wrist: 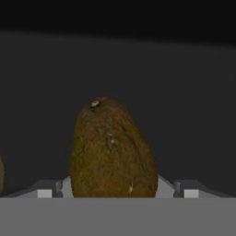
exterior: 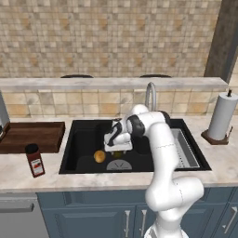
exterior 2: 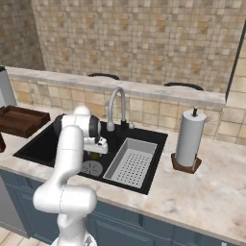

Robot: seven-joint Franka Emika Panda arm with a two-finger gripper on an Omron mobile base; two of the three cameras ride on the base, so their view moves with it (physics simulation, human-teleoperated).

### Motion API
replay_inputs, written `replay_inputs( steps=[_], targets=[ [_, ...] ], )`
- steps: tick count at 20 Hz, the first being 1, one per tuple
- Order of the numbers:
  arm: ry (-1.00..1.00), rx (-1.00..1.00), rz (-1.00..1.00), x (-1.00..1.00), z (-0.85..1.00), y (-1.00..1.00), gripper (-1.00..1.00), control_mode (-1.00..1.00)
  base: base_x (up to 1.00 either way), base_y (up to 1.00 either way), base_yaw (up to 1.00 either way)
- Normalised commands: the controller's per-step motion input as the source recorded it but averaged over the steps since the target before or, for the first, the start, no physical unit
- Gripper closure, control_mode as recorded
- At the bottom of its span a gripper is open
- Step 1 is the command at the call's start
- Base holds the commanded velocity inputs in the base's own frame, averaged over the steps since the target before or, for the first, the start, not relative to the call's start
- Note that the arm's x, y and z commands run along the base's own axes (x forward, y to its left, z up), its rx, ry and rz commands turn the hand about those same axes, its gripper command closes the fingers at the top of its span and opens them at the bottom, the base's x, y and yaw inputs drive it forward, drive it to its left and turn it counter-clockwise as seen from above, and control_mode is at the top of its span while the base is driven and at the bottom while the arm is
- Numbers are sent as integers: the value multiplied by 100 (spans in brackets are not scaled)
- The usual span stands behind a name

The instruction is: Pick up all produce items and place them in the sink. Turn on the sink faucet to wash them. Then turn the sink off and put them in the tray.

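- Sink [exterior: 79, 139], the large rectangular matte black basin set in the pale counter, is lying below my arm, with the tall curved grey gooseneck faucet [exterior: 150, 95] standing behind it.
- Shallow dark brown wooden tray [exterior: 32, 135] is sitting on the counter left of the basin.
- My two-finger gripper [exterior: 117, 148] is hanging low inside the basin; I cannot tell how the jaws stand.
- Small round orange-yellow fruit [exterior: 99, 156] is resting on the basin floor beside the round grey drain [exterior: 119, 165].
- Smaller olive-brown fruit [wrist: 112, 150] is showing close in front of my hand camera.

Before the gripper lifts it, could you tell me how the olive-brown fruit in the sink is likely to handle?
The olive-brown fruit is egg-shaped and rounded, so it may roll if nudged. Its rough-looking skin probably grips fairly well. It looks small beside the orange fruit, so likely light.
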Motion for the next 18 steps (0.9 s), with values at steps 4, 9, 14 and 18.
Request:
replay_inputs(
  steps=[4,9,14,18],
  targets=[
    [-3,0,-5,-50,47,-11,-100,-100,0,0,0],
    [-13,0,-1,-70,76,-1,-100,-100,0,0,0],
    [-26,0,0,-95,99,0,-100,-100,0,0,0],
    [-31,0,0,-100,100,0,-100,-100,0,0,0]
  ],
)
